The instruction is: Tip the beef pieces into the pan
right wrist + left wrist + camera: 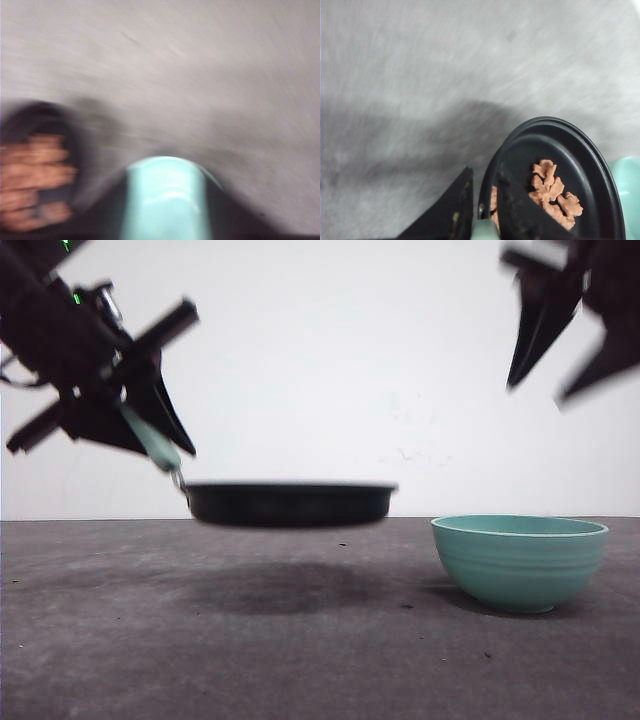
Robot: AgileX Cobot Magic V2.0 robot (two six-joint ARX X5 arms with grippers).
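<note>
Writing: I can read no brand, label or lettering on the pan, the bowl or my arms.
Pan: the black frying pan (290,502) hangs level above the grey table (300,660), lifted clear of it, with its shadow on the table beneath. It sits left of centre in the front view.
Pan's axis: its mint-green handle (152,443) points left and upward toward my left arm; the round body extends right, toward the bowl.
Left gripper: my left gripper (150,435) is pinched on the handle, one dark finger (452,212) on each side of it in the left wrist view.
Beef pieces: the orange-brown chunks (555,195) lie clustered inside the pan, on the part of its floor nearest the handle.
Bowl: the teal ribbed bowl (520,562) stands upright on the table to the right of the pan, apart from it. Its inside is not visible from the front.
Right gripper: my right gripper (565,340) hangs high at the upper right, above the bowl, its two fingers spread and holding nothing. It is blurred.
</note>
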